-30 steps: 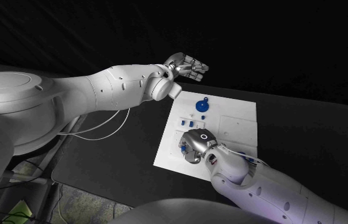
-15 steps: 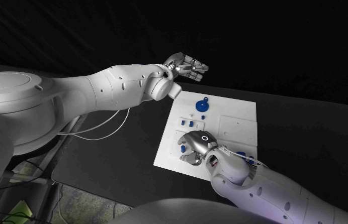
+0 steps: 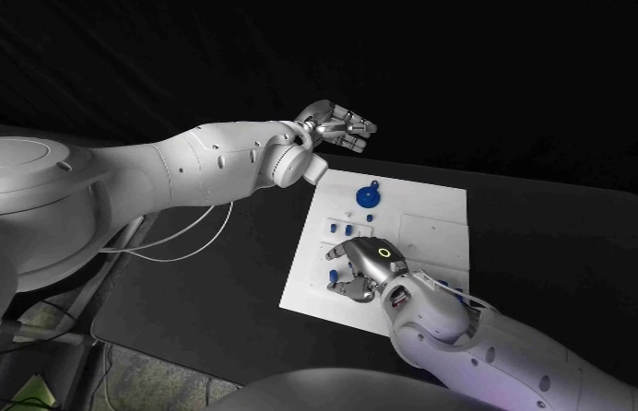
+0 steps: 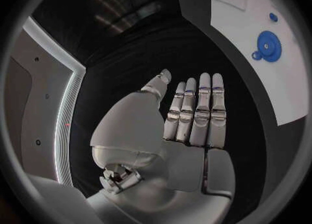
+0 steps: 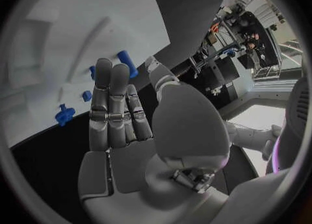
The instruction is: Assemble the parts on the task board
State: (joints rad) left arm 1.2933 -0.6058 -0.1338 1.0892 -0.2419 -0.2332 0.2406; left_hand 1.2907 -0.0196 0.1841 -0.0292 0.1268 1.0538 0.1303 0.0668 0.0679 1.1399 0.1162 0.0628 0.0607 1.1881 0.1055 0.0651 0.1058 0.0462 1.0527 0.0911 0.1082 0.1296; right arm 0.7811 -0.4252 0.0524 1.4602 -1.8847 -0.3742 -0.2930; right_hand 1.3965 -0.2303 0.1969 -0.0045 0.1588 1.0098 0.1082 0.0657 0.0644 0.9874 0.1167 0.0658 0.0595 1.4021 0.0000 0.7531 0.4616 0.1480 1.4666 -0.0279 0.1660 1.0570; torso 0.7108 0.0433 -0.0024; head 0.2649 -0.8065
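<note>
Both hands empty, fingers straight | your right hand (image 3: 361,265) is hovering over the task board (image 3: 432,210), nearest the parts (image 3: 340,231) | left hand (image 3: 337,123) is hanging past the board's far corner

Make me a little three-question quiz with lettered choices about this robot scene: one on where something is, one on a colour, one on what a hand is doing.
1. Where is the right hand?
A. over the task board
B. off past the table's far edge
C. on the bare black table

2. What colour is the gear-shaped part?
A. red
B. blue
C. green

3. What is the left hand doing?
A. gripping a part
B. pressing on the board
C. holding nothing, raised beyond the board

Answers:
1. A, the head view shows it above the board's near end.
2. B, it shows blue on the white plate.
3. C, its wrist view shows straight fingers with nothing in them.
</note>
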